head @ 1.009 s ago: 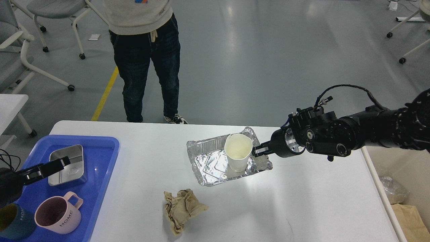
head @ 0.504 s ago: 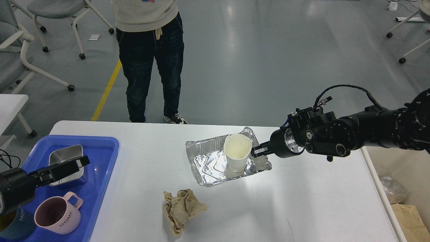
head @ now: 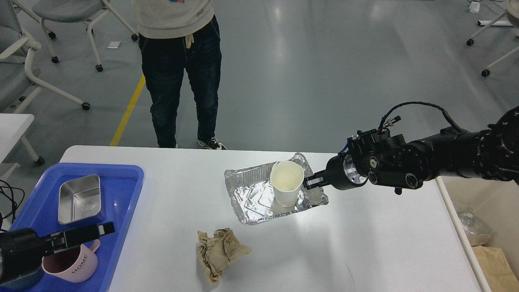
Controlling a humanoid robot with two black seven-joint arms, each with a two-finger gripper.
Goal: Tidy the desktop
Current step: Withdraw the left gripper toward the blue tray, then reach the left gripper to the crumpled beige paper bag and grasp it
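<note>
A crumpled foil tray (head: 251,198) lies at the middle of the white table (head: 365,243) with a white paper cup (head: 287,184) standing in it. My right gripper (head: 310,181) is shut on the tray's right rim, right beside the cup. A crumpled brown paper (head: 221,251) lies nearer the front. At the left, a blue tray (head: 121,178) holds a steel box (head: 79,198) and a pink mug (head: 79,263). My left gripper (head: 103,230) hovers over the pink mug, seen side-on as one dark bar, so its jaws cannot be told apart.
A person (head: 178,73) stands at the table's far edge. Office chairs (head: 28,61) stand at the back left. Bags (head: 482,239) sit in a beige bin past the table's right edge. A small white table (head: 12,129) is at the far left.
My left gripper has moved toward me and to the right, from over the steel box to over the pink mug. The right gripper and foil tray have barely moved. The person shifted a little.
</note>
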